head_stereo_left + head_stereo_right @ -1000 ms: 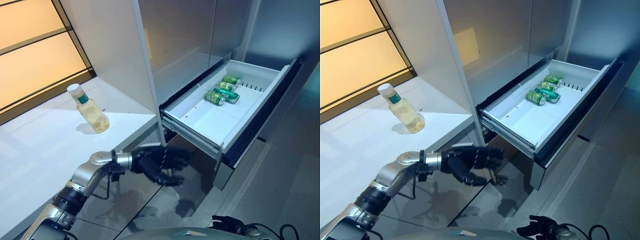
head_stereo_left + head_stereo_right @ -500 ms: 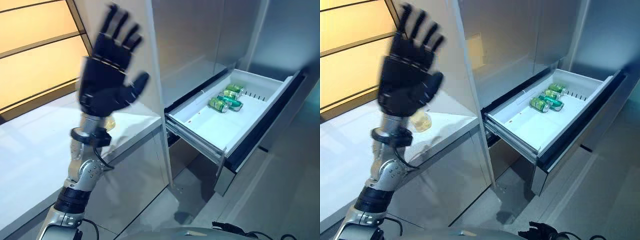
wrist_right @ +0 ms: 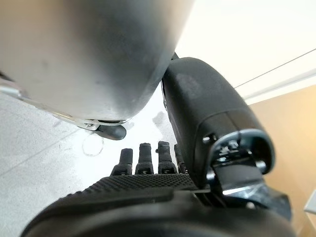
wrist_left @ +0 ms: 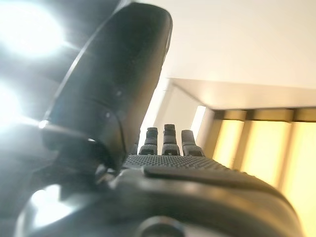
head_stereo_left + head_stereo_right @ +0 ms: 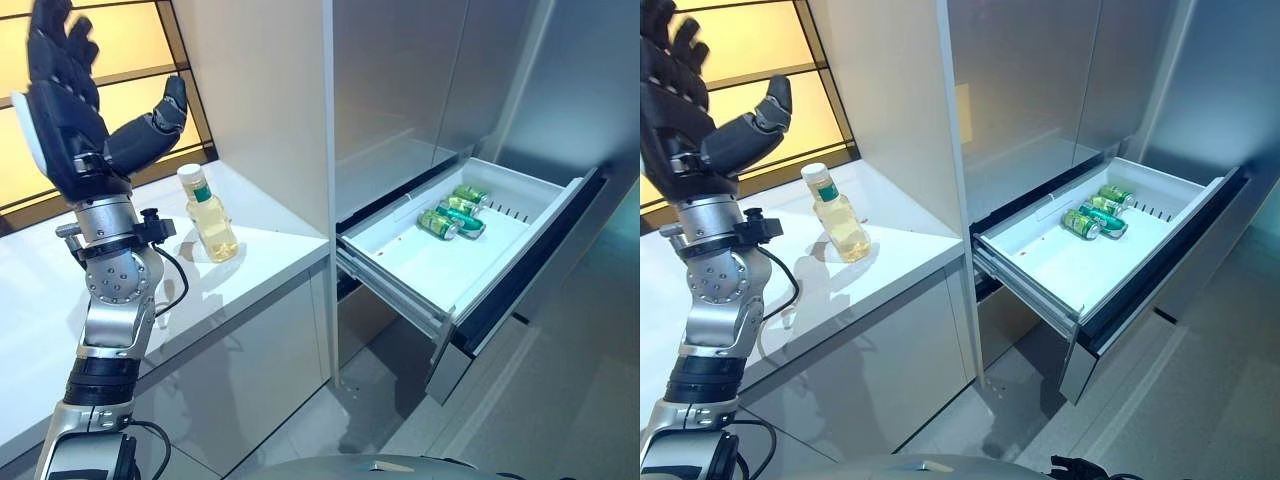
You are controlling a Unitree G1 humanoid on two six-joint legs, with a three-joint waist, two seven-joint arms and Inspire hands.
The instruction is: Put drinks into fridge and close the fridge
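Note:
A clear bottle (image 5: 211,214) of yellow drink with a white cap and green label stands upright on the white counter (image 5: 250,240). My left hand (image 5: 70,110) is raised high above the counter, left of the bottle, open and empty, its fingers spread; it also shows in the left wrist view (image 4: 163,163). The fridge drawer (image 5: 420,270) is pulled out to the right, and green cans (image 5: 450,212) lie at its far end. My right hand (image 3: 148,163) shows in the right wrist view with relaxed fingers, holding nothing.
A tall white cabinet wall (image 5: 270,100) rises just right of the bottle, between counter and fridge. A lit amber window panel (image 5: 120,50) is behind the counter. Grey floor (image 5: 560,400) lies below the open drawer.
My left hand has swung up from below the counter edge to high above the counter, fingers spread. The camera view has shifted; bottle and drawer stay put.

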